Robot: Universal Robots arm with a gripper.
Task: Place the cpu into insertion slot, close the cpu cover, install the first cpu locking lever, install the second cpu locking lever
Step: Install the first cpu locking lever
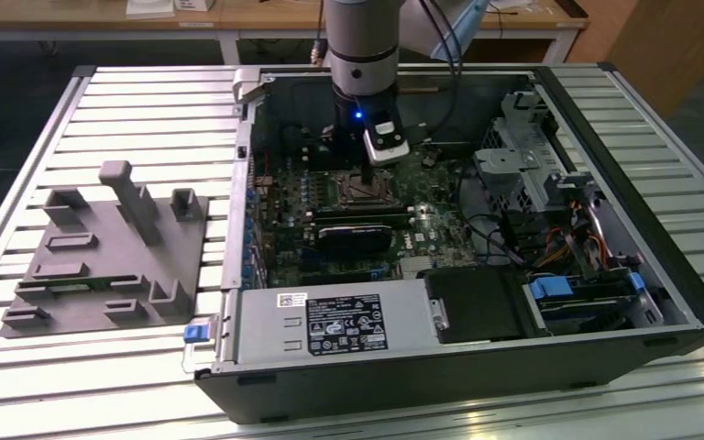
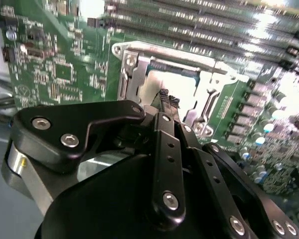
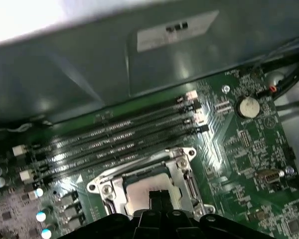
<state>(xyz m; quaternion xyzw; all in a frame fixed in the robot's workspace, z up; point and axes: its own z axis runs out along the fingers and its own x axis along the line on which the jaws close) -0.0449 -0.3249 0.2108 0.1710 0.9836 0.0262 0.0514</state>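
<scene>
An open computer case lies on the slatted table, and my gripper reaches down into it over the green circuit board. The insertion slot is right beneath the fingertips. In both wrist views the cpu lies flat inside the slot, its pale metal top showing. The cpu cover, a silvery frame, lies flat around the chip. My gripper hovers just above the chip with its two black fingertips pressed together and nothing between them.
Long memory slots run beside the socket. A black card stands close to it, and a power supply sits at the case's near end. A drive cage and cables fill the exterior view's right. A grey fixture rests on the table.
</scene>
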